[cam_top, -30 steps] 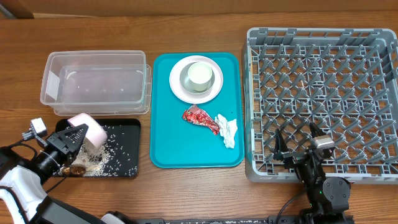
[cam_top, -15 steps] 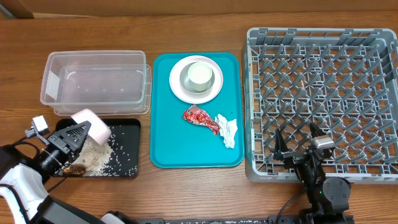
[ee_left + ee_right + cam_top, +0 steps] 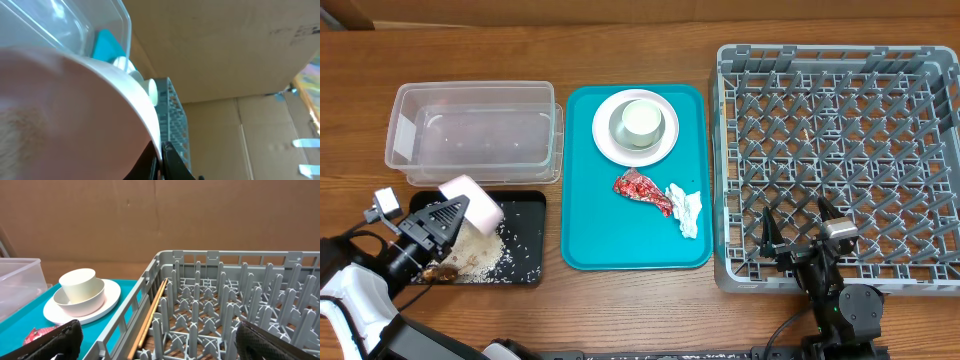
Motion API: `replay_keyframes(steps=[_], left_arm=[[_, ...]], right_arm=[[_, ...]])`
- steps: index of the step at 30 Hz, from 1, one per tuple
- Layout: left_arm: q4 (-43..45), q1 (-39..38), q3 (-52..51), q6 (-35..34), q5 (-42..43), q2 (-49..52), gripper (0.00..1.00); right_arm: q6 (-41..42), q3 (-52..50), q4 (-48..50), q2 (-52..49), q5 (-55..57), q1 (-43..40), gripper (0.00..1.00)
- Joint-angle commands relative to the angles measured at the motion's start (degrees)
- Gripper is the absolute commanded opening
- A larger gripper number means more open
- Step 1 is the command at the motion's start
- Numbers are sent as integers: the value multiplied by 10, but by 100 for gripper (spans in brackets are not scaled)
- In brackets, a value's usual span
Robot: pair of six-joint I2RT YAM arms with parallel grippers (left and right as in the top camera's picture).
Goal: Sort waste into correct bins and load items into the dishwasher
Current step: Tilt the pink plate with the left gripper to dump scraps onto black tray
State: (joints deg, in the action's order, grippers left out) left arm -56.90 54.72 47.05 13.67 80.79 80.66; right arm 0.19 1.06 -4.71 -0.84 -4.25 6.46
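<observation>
Handling starts left of the teal tray [image 3: 610, 235], where the left pincer [image 3: 438, 222] is clamped on the rim of a small bowl [image 3: 472, 203] that is tipped on its side over the black tray [image 3: 532, 198]. Rice grains [image 3: 495, 250] and a brown scrap [image 3: 445, 270] lie in that tray beneath it. The bowl looks hard, smooth and light, likely slippery under a thin rim pinch, so any swing should be gentle. The clear tub [image 3: 475, 135] sits left of the teal tray too, farther back. At the teal tray's far end a plate [image 3: 603, 140] carries a second bowl [image 3: 617, 128] with a cup [image 3: 642, 118] nested inside. These are stiff, chippable pieces, best taken by the rim one at a time, cup first. Nearer on the teal tray, the red wrapper [image 3: 642, 190] and napkin [image 3: 687, 210] lie side by side. Both are soft and nearly weightless, so pinch a raised fold. Right of the teal tray stands the dish rack [image 3: 840, 150], with the right pincer [image 3: 796, 224] over its near edge, spread wide and holding nothing.
</observation>
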Motion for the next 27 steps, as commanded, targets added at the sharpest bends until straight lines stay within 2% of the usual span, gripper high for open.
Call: replay_keyframes(steps=[1, 4, 7, 9, 19, 22, 24, 27], left_arm=[[0, -4, -2, 56, 48, -13, 7], [-8, -4, -2, 33, 43, -13, 6], [-1, -4, -2, 72, 54, -13, 6], [16, -4, -2, 33, 28, -13, 5], [9, -4, -2, 45, 31, -13, 11], [-3, -4, -2, 49, 58, -13, 9], [21, -4, -2, 55, 60, -13, 6], [20, -5, -2, 27, 64, -13, 4]], right_arm=[[1, -6, 3, 6, 2, -2, 100], [1, -6, 3, 6, 2, -2, 100], [1, -6, 3, 6, 2, -2, 100], [1, -6, 3, 6, 2, -2, 100], [1, -6, 3, 6, 2, -2, 100], [1, -6, 3, 6, 2, -2, 100], [1, -6, 3, 6, 2, -2, 100], [1, -6, 3, 6, 2, -2, 100]])
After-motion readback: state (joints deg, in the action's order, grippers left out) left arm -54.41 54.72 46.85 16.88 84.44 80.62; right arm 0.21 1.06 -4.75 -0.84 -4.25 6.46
